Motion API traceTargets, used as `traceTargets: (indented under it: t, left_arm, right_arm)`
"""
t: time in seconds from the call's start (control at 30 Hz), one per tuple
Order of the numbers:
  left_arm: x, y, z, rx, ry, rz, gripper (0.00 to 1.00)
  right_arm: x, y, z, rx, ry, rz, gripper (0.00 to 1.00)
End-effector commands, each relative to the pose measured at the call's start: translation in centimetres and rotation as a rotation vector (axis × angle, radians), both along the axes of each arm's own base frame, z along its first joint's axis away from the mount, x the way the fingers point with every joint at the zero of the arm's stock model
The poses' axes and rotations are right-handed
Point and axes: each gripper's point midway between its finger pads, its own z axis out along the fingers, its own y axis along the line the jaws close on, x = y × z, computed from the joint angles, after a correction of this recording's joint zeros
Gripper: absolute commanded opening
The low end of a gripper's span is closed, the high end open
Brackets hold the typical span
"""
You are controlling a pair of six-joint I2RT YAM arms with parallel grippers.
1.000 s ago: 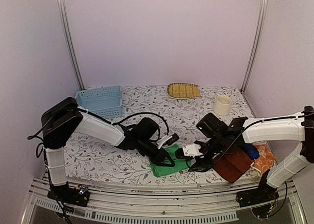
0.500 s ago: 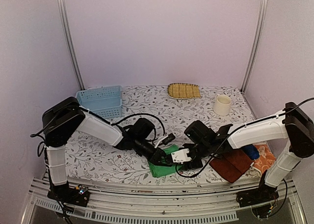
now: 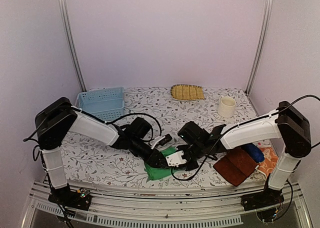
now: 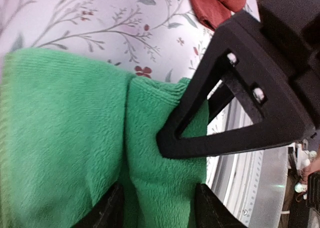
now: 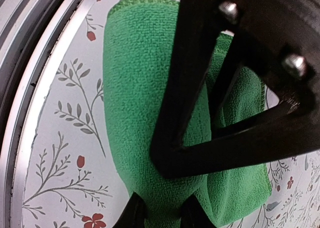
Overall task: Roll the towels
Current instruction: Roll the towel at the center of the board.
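Both arms are crowded onto one spot at the near middle of the surface (image 3: 95,160), right over the green towel (image 3: 158,171). The left arm goes up from its base to a high elbow by the left wall. Its white forearm then slopes down and to the right, with the wrist dipped low so the left gripper (image 4: 157,209) comes at the towel from the left. The right arm mirrors that: shoulder up high on the right, long forearm stretched left and down across the surface, wrist tucked in low at the towel's right side. The two tools are basically nose to nose, and each wrist camera has the other arm's black triangular finger filling half the shot.

The green towel lies bunched, with a thick rolled fold along one edge, close to the front rail. In the left wrist view, the left gripper's fingers are spread apart with that fold sitting between them, and I can't see them squeezing it. The right gripper (image 5: 161,215) has its fingers drawn in close, pinching a narrow bit of the green towel's edge.

The other towels are off to the right, under and past the right forearm. There's a reddish-brown towel (image 3: 237,166) lying flat, a blue towel (image 3: 253,152) just behind it, and an orange towel (image 3: 271,164) at the far right edge.

At the back there's a pale blue basket (image 3: 102,104) on the left, a yellow straw tray (image 3: 187,92) in the middle and a cream cup (image 3: 226,107) on the right, all well away from the arms.
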Motion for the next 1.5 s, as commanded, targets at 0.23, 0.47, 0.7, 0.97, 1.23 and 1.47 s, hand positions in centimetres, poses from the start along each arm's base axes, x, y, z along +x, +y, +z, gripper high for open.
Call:
traceTargets:
  t: [0.23,0.47,0.7,0.97,1.23,1.47]
  left_arm:
    - [1.9,8.2,4.3,0.154,-0.400,0.336,0.57]
    - [-4.3,11.1,6.3,0.174,-0.715,0.374,0.56]
    - [-8.8,8.8,5.6,0.179,-0.848,0.181,0.56]
    - [-5.1,6.0,2.4,0.557,-1.177,0.138,0.66]
    - [-4.9,3.5,1.5,0.533,-1.212,0.061,0.61]
    - [-4.2,3.2,1.1,0.592,-1.298,-0.010,0.57]
  right_arm:
    - [-7.5,-4.6,-3.9,-0.368,0.431,-0.019,0.10]
    - [-7.2,-3.0,-5.4,-0.460,0.643,-0.097,0.09]
    - [-6.1,-2.5,-8.2,-0.546,0.800,-0.175,0.10]
    - [-5.4,-2.5,-8.9,-0.573,0.839,-0.224,0.10]
    - [-5.7,-2.9,-8.8,-0.575,0.851,-0.226,0.10]
    - [-5.7,-2.8,-8.7,-0.571,0.868,-0.230,0.11]
